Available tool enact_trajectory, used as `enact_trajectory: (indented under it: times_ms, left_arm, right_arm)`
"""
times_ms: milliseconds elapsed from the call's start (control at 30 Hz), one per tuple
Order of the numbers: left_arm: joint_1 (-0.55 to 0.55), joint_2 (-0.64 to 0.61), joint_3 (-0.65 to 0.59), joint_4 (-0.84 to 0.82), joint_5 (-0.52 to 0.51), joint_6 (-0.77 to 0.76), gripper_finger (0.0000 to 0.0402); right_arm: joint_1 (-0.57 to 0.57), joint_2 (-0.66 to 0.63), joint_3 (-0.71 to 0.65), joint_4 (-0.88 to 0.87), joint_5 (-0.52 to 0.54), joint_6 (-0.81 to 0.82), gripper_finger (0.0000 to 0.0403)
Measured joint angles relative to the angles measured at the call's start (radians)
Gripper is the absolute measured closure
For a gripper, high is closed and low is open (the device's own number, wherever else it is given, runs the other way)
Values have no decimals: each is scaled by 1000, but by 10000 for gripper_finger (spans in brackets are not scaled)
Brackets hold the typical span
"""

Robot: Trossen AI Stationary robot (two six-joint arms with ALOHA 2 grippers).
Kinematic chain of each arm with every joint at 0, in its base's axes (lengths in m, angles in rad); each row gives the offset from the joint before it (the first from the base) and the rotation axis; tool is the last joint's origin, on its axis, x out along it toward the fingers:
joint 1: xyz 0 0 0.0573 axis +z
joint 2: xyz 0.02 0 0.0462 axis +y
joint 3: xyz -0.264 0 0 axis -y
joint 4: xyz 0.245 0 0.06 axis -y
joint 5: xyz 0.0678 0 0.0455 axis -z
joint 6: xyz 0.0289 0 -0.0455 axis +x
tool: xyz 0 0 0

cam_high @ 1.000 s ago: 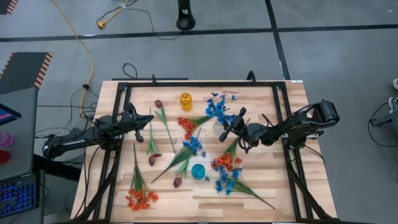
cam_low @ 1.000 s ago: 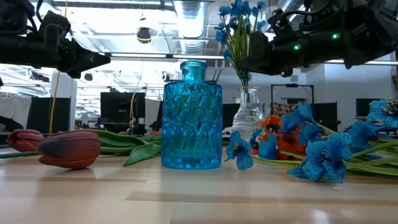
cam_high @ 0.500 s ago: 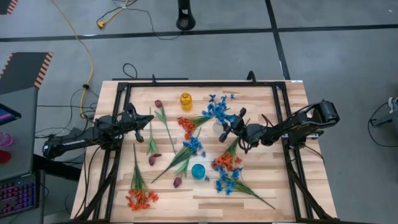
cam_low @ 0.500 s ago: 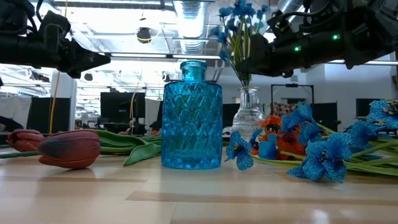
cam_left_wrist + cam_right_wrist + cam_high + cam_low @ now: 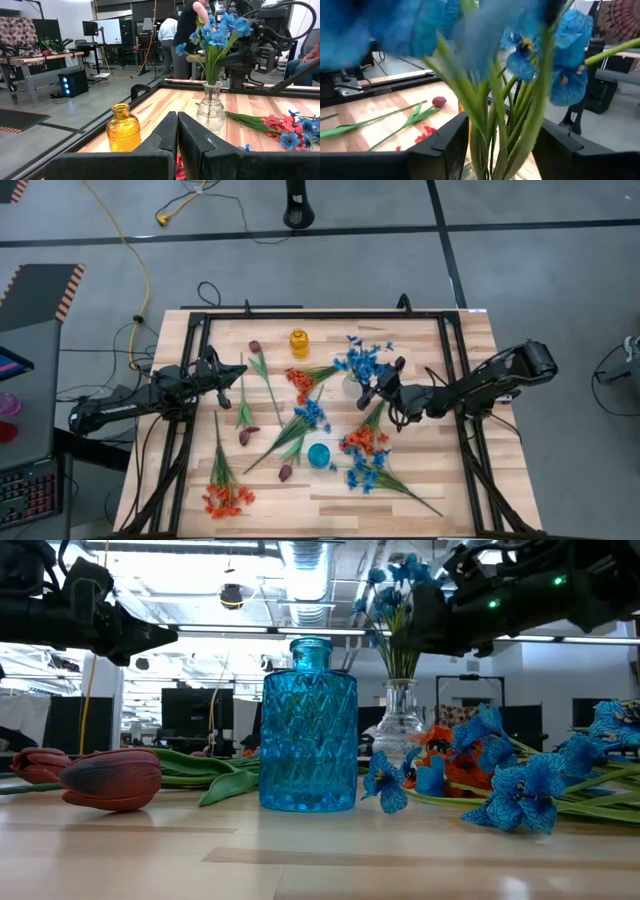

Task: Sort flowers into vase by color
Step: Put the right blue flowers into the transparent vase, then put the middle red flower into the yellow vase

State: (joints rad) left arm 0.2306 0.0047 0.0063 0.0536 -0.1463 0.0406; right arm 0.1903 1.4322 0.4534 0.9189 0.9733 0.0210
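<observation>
Spread jaws on the right gripper (image 5: pixel 495 150) stand either side of the green stems of a blue spray (image 5: pixel 361 364), touching neither from what the right wrist view shows; I judge the release is made so the stems can settle by their own weight. That spray stands upright in the clear glass vase (image 5: pixel 210 107) at the middle of the bench (image 5: pixel 470 480), its blossoms fanned above the neck. Near it, the blue vase (image 5: pixel 309 730) and, farther off, the amber vase (image 5: pixel 299 342) hold nothing. Other flowers lie flat, close together: orange-red sprays (image 5: pixel 228 498) from the near left across to the right arm, maroon buds (image 5: pixel 112 778), more blue ones (image 5: pixel 363 472) near the right arm. At the left edge the left gripper (image 5: pixel 176 145) waits above the bench, jaws pressed together on nothing.
</observation>
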Motion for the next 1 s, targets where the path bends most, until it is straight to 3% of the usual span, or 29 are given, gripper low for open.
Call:
enact_trajectory:
  times_ms: [233, 400, 733, 1000]
  left_arm:
    - [0, 0, 0, 0, 0, -2, 401]
    - [0, 0, 0, 0, 0, -2, 401]
    - [0, 0, 0, 2, 0, -87, 394]
    - [0, 2, 1, 15, -34, -213, 306]
  right_arm:
    - [16, -152, 0, -408, 0, 262, 173]
    - [38, -243, 0, -603, -2, 326, 172]
    - [85, -373, 0, -720, -4, 329, 172]
    - [91, -422, 0, -760, -5, 329, 172]
